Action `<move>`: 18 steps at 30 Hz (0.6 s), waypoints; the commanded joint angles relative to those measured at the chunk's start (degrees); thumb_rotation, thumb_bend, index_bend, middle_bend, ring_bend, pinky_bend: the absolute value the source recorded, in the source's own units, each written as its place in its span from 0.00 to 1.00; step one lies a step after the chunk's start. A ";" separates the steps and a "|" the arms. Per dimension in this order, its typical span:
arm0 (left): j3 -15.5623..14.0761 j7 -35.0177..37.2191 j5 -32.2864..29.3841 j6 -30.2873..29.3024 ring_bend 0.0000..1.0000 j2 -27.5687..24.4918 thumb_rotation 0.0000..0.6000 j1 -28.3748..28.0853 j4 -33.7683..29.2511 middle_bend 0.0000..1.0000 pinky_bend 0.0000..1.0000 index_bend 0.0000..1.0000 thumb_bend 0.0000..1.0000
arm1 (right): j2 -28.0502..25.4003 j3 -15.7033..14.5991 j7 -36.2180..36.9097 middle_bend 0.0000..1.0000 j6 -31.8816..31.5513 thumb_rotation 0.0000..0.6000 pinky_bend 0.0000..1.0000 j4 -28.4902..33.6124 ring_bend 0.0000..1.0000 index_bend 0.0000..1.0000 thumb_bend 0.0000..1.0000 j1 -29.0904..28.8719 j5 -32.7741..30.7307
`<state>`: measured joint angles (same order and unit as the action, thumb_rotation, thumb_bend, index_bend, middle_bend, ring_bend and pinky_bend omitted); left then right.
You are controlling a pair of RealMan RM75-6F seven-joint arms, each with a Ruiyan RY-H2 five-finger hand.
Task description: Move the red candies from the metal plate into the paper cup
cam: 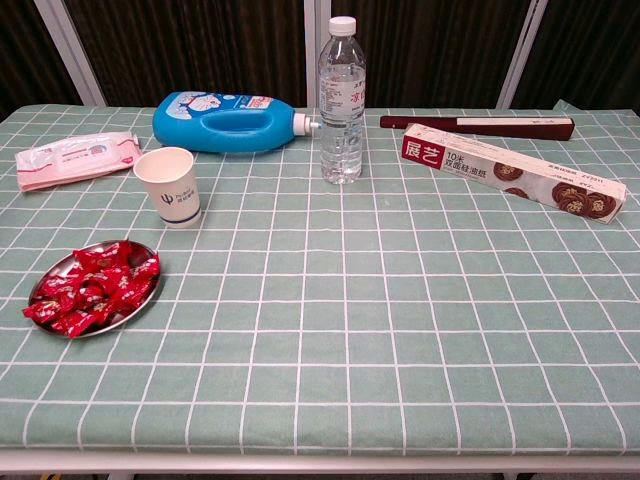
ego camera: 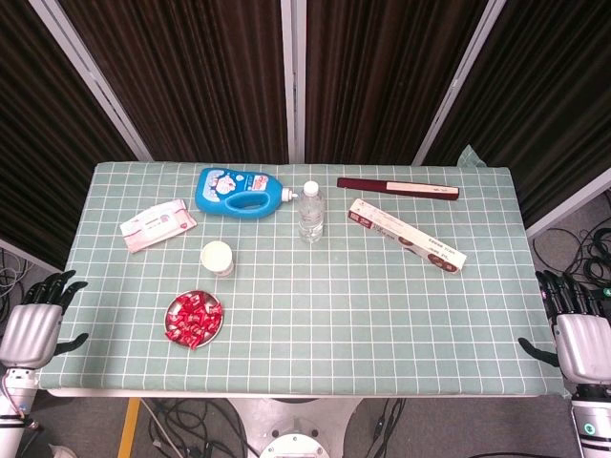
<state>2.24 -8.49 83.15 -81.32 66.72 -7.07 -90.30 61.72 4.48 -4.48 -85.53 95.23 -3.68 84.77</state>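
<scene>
A small metal plate [ego camera: 173, 330] [cam: 142, 298] heaped with red candies [ego camera: 195, 319] [cam: 92, 286] sits near the table's front left. Just behind it stands a white paper cup [ego camera: 218, 258] [cam: 168, 187], upright and with nothing visible inside. My left hand [ego camera: 35, 319] hangs off the table's left edge, fingers apart, holding nothing. My right hand [ego camera: 576, 327] hangs off the right edge, likewise holding nothing. Neither hand shows in the chest view.
A blue detergent bottle [ego camera: 240, 192] lies on its side at the back, a wet-wipe pack [ego camera: 158, 226] to its left. An upright water bottle [ego camera: 309, 212] stands mid-table. A long baking paper box [ego camera: 407, 236] and a dark red box [ego camera: 397, 188] lie at the back right.
</scene>
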 commanded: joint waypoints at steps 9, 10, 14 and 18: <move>0.79 1.09 1.76 -3.01 0.13 1.57 1.00 0.21 1.25 0.21 0.23 0.27 0.08 | -0.39 0.13 1.03 0.08 -0.65 1.00 0.10 -0.01 0.00 0.00 0.02 0.25 0.22; 0.84 1.05 1.94 -2.90 0.13 1.45 1.00 0.03 1.24 0.21 0.24 0.27 0.08 | -0.43 0.21 1.28 0.08 -0.82 1.00 0.10 -0.08 0.00 0.00 0.02 0.30 0.22; 1.20 1.22 2.83 -2.33 0.27 1.21 1.00 -1.02 0.98 0.23 0.49 0.29 0.08 | -0.51 0.43 1.94 0.08 -1.07 1.00 0.10 -0.44 0.00 0.00 0.02 0.35 0.14; 1.28 3.98 4.81 -0.14 0.59 1.16 1.00 -3.29 0.98 0.37 0.88 0.39 0.08 | -0.64 0.55 2.20 0.08 -0.62 1.00 0.10 -0.66 0.00 0.00 0.02 0.04 0.13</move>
<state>3.51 -5.59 87.13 -82.49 67.96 -9.42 -89.31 61.11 5.02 -2.31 -86.19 94.59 -3.61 84.90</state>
